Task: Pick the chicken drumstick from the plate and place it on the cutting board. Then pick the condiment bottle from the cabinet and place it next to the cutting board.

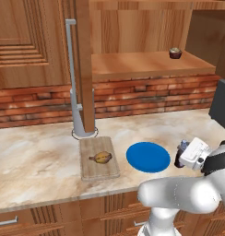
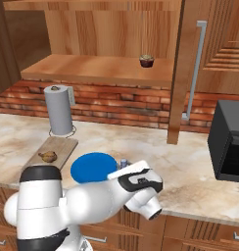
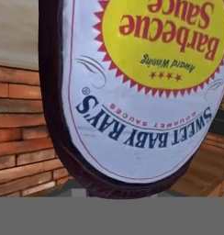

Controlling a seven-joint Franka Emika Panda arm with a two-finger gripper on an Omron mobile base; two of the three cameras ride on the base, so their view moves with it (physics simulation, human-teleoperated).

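The stone counter [image 1: 36, 156] runs across the middle of the left base view. On it, near the center, lies the cutting board [image 1: 99, 158], with the blue plate [image 1: 148, 156] just to its right. A paper towel roll [image 2: 59, 111] stands at the left of the right base view. A black box [image 2: 230, 142] sits at the right edge.

Bare counter [image 1: 36, 156] left of board [image 1: 98, 158]
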